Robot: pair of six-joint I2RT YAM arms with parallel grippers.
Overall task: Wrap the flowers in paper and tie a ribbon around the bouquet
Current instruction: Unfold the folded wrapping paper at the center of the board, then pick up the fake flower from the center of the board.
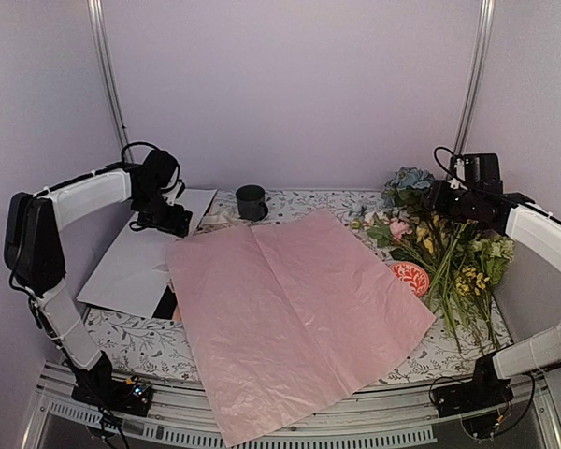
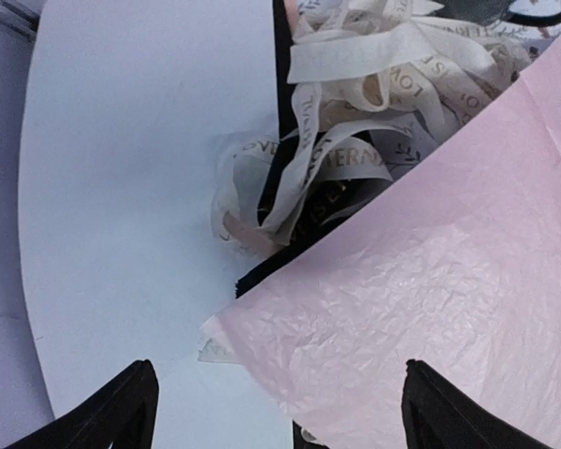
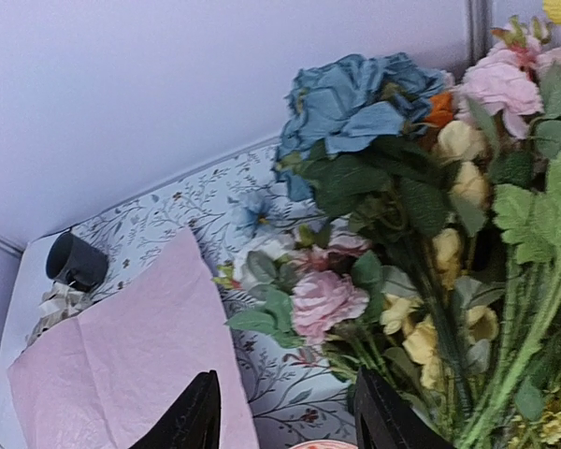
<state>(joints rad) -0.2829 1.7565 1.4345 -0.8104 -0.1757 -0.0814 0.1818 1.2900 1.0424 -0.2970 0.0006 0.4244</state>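
The flowers (image 1: 400,228) lay heads to the far wall, stems nearward — just beside the right gripper (image 3: 285,379), jaws parted. Left gripper (image 2: 279,374) gaped over the paper (image 2: 430,309) corner.

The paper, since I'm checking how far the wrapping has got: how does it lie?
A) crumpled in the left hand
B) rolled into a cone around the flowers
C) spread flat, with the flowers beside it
C: the paper lies spread open and flat, with the flowers heaped to its right.

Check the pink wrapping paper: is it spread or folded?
Spread. The paper lies open and flat on the table, only a centre crease showing; the flowers lie beside it, unwrapped.
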